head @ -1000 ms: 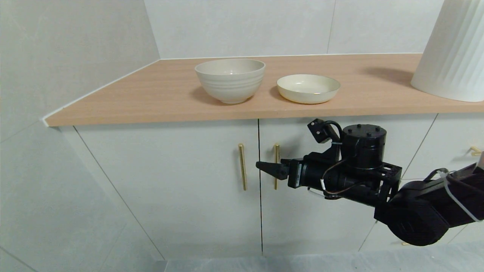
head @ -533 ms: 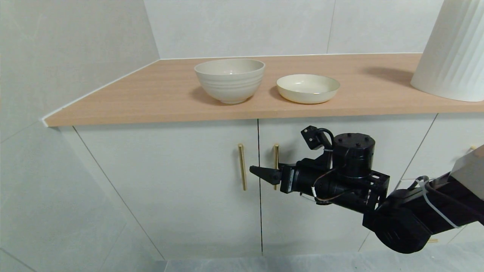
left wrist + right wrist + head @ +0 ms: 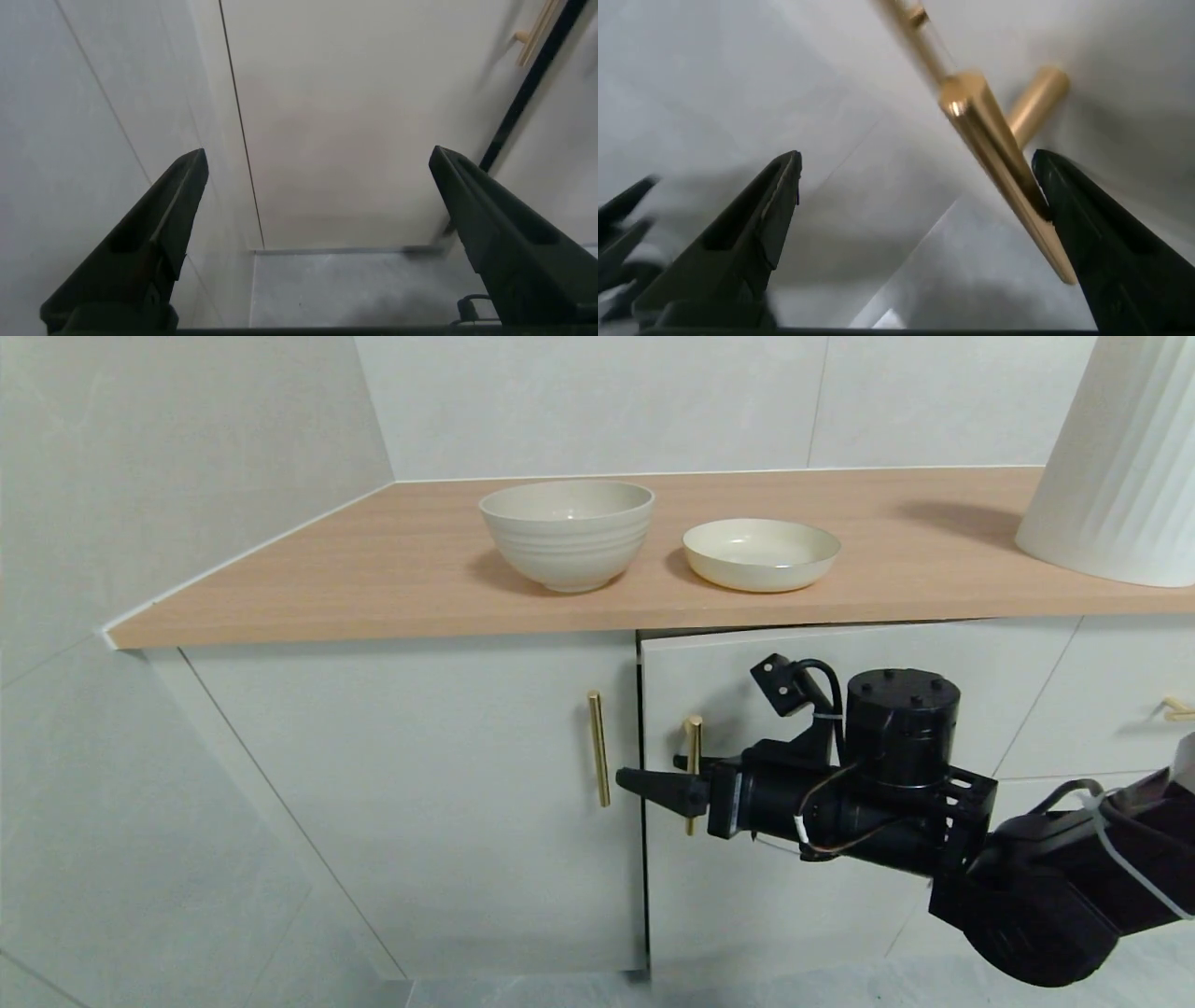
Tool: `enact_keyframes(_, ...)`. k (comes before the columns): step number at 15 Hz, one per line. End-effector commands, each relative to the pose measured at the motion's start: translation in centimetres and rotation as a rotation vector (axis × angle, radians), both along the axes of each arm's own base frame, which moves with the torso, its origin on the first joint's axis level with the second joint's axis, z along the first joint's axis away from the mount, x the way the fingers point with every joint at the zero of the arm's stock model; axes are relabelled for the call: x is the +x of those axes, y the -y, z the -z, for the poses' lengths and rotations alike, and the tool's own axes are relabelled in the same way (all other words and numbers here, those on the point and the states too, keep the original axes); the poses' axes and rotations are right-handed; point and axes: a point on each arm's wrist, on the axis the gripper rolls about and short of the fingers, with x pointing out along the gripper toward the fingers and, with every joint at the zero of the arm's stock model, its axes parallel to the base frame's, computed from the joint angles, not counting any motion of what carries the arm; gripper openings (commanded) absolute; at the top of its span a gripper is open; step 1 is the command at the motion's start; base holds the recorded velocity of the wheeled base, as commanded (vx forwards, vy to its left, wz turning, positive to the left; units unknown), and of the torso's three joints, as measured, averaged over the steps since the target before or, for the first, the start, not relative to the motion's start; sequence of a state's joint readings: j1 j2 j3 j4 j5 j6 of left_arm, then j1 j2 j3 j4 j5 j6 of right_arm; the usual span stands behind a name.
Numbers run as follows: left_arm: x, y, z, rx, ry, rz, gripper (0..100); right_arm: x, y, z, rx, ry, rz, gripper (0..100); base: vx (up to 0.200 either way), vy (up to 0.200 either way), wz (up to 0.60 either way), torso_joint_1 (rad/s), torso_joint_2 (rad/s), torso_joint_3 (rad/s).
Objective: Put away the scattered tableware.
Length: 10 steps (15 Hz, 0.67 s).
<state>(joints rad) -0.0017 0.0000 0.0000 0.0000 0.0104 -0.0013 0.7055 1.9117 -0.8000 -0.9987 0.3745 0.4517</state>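
Head view: right hand [image 3: 646,785], spread wide around gold handle [image 3: 693,770], is pulling right cupboard door [image 3: 840,658] ajar; storage is opening for bowl [image 3: 567,534] and dish [image 3: 761,554].

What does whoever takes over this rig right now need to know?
Left hand: open, empty, facing the cupboard's left door.
Right hand: open, the gold handle of the right door sits between its fingers, close to one of them; nothing clamped.
Things: bowl and dish sit side by side on the counter, apart, untouched.
Done: right door is ajar, with a dark gap along its top edge.
Left: open the door fully, then probably move the bowl and dish inside; the cupboard's interior is not visible yet.
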Motion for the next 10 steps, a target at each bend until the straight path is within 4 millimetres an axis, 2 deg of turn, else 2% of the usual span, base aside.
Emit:
enact_keyframes(1,0.0,0.0,0.0,0.0,0.0,0.0,100,-1.4,1.1,-1.3,0.021,0.02,-0.038,100,0.0,0.0,0.0,0.0,0.0,0.0)
enact_keyframes(4,0.0,0.0,0.0,0.0,0.0,0.0,100,-4.5,3.0,-1.4,0.009,-0.001,-0.135,100,0.0,0.0,0.0,0.0,0.0,0.0)
enact_keyframes(6,0.0,0.0,0.0,0.0,0.0,0.0,100,-5.7,4.0,-1.6,0.011,-0.002,-0.158,100,0.0,0.0,0.0,0.0,0.0,0.0)
enact_keyframes(10,0.0,0.0,0.0,0.001,0.0,0.0,100,-6.5,4.7,-2.0,0.02,0.007,-0.187,100,0.0,0.0,0.0,0.0,0.0,0.0)
